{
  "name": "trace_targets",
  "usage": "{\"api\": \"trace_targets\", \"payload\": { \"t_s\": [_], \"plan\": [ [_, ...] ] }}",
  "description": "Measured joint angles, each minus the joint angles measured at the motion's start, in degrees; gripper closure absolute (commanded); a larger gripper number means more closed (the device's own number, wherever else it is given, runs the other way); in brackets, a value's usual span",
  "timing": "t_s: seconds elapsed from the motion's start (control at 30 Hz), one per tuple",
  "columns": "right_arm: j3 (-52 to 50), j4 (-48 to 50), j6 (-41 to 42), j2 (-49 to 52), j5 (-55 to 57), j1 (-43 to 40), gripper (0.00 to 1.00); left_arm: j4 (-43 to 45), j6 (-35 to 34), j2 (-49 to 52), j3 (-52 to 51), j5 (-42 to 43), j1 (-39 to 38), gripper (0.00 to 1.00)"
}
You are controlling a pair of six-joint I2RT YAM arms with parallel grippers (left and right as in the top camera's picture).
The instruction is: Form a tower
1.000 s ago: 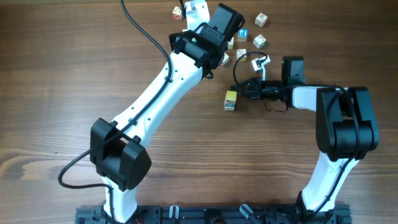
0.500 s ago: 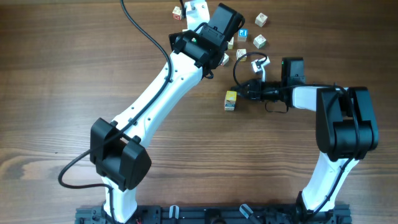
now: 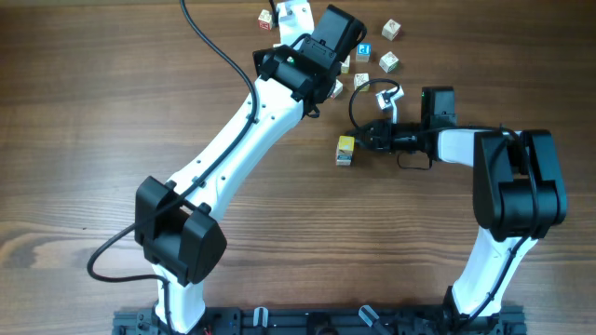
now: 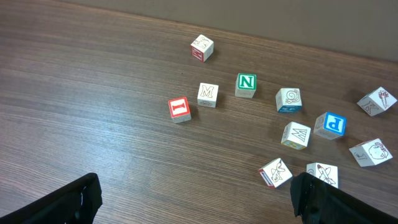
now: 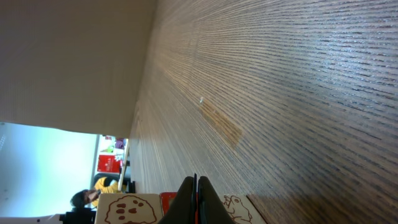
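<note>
Right pincer [image 3: 362, 139] closed beside tower [image 3: 345, 149]; left pincer [image 4: 196, 199] spread wide.

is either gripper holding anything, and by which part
Nothing is held. The left gripper is open above loose cubes; the right gripper is shut empty beside the tower.

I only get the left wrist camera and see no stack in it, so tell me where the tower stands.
Observer: Overhead, the tower stands alone, nearer the arms' bases than the loose cubes, yellow face up.
Operator: Report the right end effector.
Observer: The right end effector is shut, its tip right beside the tower; whether they touch I cannot tell.
Operator: Check its wrist camera.
Observer: Its closed fingers point at cube faces close ahead, one bearing a spotted round drawing.
</note>
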Motion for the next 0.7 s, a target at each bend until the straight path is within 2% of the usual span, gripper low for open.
{"api": "trace_targets", "payload": {
  "t_s": [0.57, 0.7],
  "plan": [
    [0.00, -0.20, 0.04, 0.00, -0.20, 0.00, 0.96, 0.00, 0.00, 0.00, 0.00, 0.00, 0.00, 0.00],
    [0.00, 2.64, 6.54, 0.00, 7.30, 0.00, 0.96, 0.00, 0.00, 0.00, 0.00, 0.00, 0.00, 0.00]
  ]
}}
